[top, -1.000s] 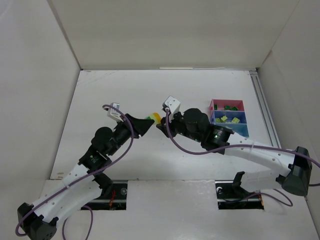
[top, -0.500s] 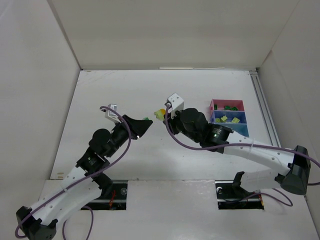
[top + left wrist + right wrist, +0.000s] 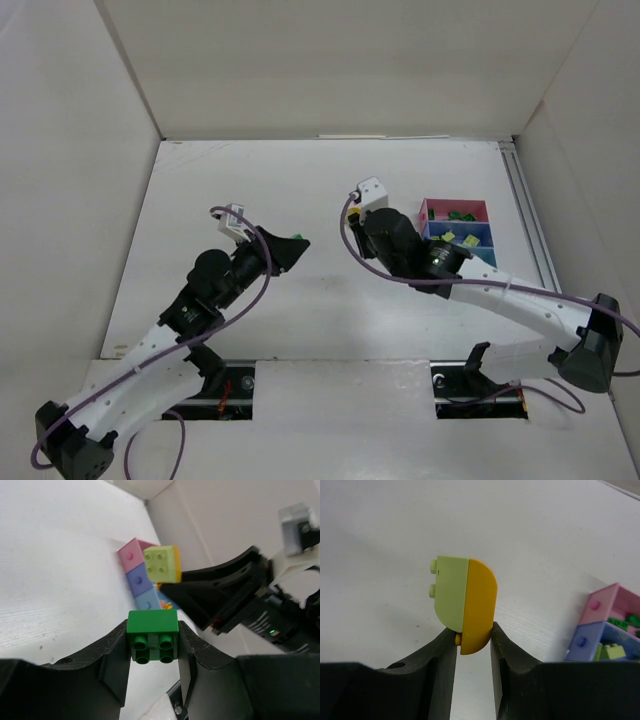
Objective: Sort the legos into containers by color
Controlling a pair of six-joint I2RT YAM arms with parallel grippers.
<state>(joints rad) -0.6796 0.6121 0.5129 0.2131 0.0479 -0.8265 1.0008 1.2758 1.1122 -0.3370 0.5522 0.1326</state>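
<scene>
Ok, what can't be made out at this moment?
- Top view: light blue tray partly covered by the right arm; contents unclear.
- Top view: orange and yellow-green clump in the right hand almost hidden under its wrist.
- Right wrist view: trays cut off by the right edge.

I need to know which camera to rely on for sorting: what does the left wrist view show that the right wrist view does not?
Only the left wrist view: a dark green brick clamped in the left tool, and the light blue container. Only the right wrist view: green bricks inside the pink container and a pale brick inside the blue container. Both: the pale-green-and-orange clump gripped by the right tool, plus those two containers.
</scene>
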